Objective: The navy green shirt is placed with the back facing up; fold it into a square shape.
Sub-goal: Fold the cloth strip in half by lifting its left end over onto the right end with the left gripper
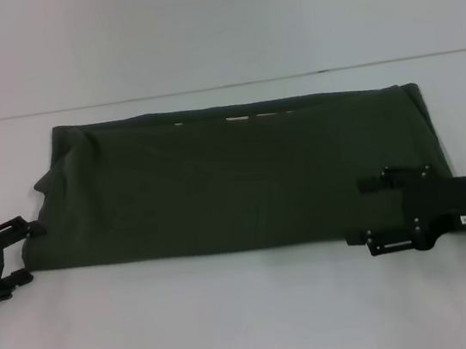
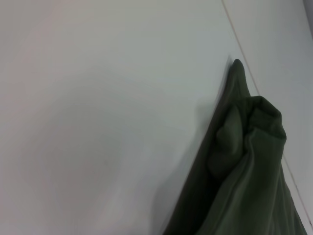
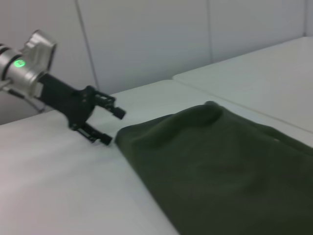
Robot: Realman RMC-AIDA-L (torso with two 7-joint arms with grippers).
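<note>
Head view: dark green shirt (image 1: 242, 177) spread flat on the white counter (image 1: 236, 321) as a wide band, already folded lengthwise, with a pale label strip peeking at its far edge. Left end bunched into soft ridges; right end rounded and smooth.

Left gripper (image 1: 20, 253) low at the near left corner of the cloth, fingers (image 1: 30, 227) apart, the upper one touching the hem corner, the lower one (image 1: 20, 277) on bare counter just beside the near edge. Nothing clamped between them.

Right gripper (image 1: 361, 210) lying over the near right part of the shirt, arm reaching in from the right edge. Fingers apart as well, one (image 1: 368, 182) resting above the cloth, the other (image 1: 362, 238) at the near hem line where cloth meets counter. Hard to tell whether either presses into the fabric.

Left wrist view: only a folded, puckered corner of the shirt (image 2: 244, 166) against the pale counter (image 2: 98, 122); own fingers out of sight.

Right wrist view: across the dark cloth (image 3: 220, 171), the left gripper (image 3: 111, 126) seen farther off, two black fingers spread, tips just beside the shirt's far corner, a green light glowing on the silver wrist behind it.
</note>
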